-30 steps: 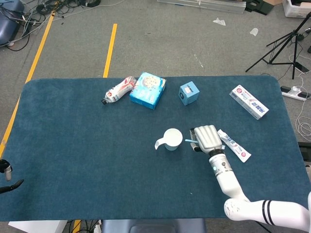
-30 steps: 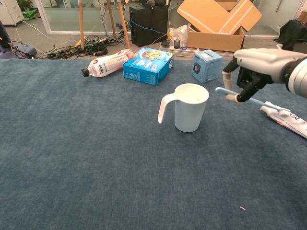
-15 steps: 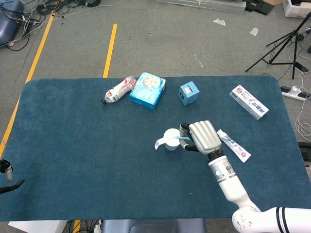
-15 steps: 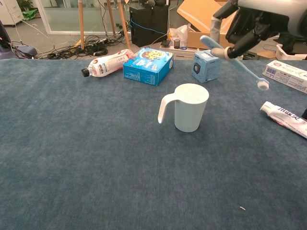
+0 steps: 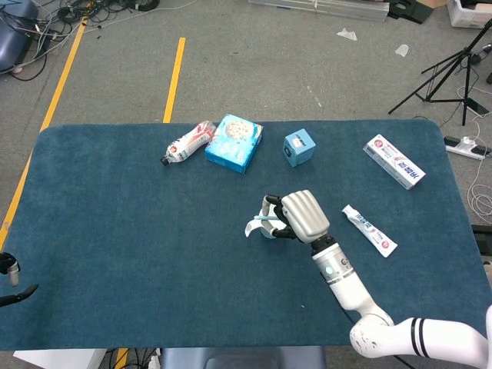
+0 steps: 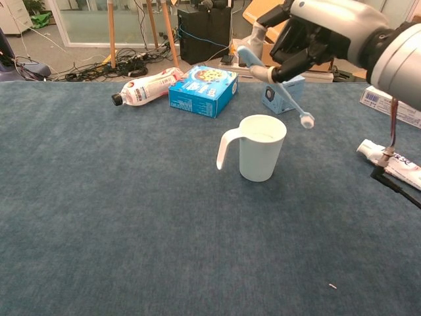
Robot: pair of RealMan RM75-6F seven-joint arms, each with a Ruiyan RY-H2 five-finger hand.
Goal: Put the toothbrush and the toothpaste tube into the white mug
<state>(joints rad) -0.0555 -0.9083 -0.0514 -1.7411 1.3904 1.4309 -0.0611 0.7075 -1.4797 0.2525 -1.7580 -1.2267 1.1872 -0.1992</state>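
Right hand (image 6: 309, 36): hanging in the air above the mug (image 6: 262, 147), fingers pinching the toothbrush (image 6: 275, 86) near its handle end. The brush is tilting head-down, its bristle end sitting just beyond the mug's right rim in the chest view, not yet inside. In the head view the hand (image 5: 301, 216) is covering most of the mug (image 5: 261, 223).

Change: over the last second the hand has been lifting the brush off the table and carrying it leftward, from beside the toothpaste to over the mug. Judged, the first item is nearing its drop; the head needs bringing over the mouth before release.

Toothpaste (image 5: 369, 230): lying flat on the table toward the right edge, well apart from the mug, untouched. Second item, still to be fetched.

Left hand: idle above the table at the far left edge of the head view.

Other stock along the far edge: bottle (image 5: 186, 143) lying on its side, touching a blue box (image 5: 234, 142); small blue cube (image 5: 298, 147); toothpaste carton (image 5: 393, 161) near the far right corner.
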